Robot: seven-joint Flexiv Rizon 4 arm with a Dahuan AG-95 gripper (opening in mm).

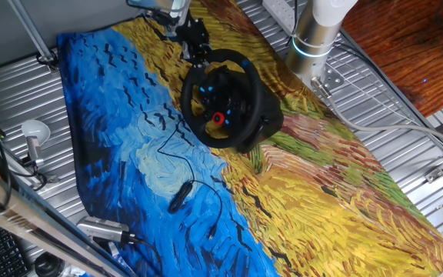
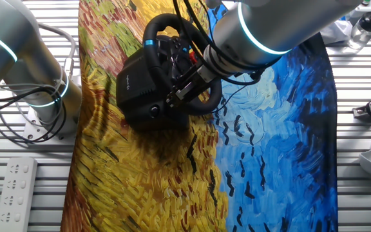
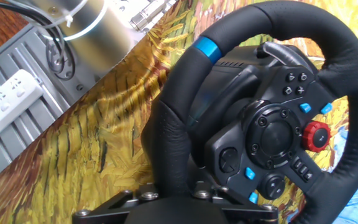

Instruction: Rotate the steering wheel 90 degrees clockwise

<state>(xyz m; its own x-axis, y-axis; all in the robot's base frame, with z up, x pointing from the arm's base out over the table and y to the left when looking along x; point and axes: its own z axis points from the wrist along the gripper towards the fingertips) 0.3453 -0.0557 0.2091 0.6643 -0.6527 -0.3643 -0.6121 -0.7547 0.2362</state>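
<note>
- Black steering wheel (image 1: 221, 98) on a bulky black base (image 2: 139, 87), set on a painted cloth (image 1: 314, 208) of blue and yellow swirls, toward the far end of it in one fixed view.
- Thick round rim, tilted up from the cloth; hub (image 3: 272, 134) carrying small blue-lit buttons and one red knob (image 3: 316, 135).
- Blue stripe (image 3: 206, 48) on the rim, sitting at the upper left in the hand view.
- Gripper (image 2: 189, 86) at the rim, on the side facing away from the base in the other fixed view; wrist and silver forearm (image 2: 269, 29) reaching in from the upper right there.
- Fingers closed around the rim's thick leather, shown in the hand view as the rim running down between the gripper's metal parts at the bottom edge; pinching the wheel, by all appearances.
- Small black device (image 1: 180, 197) with a thin cable lying on the blue part of the cloth, well apart from the wheel.
- Second silver arm base (image 2: 28, 71) with a lit ring standing beside the cloth on the ribbed metal table (image 2: 18, 206).
- White power strip (image 2: 16, 187) lying on the table near that base.
- Wheel base resting on the yellow half of the cloth, rim overhanging toward the blue half.
</note>
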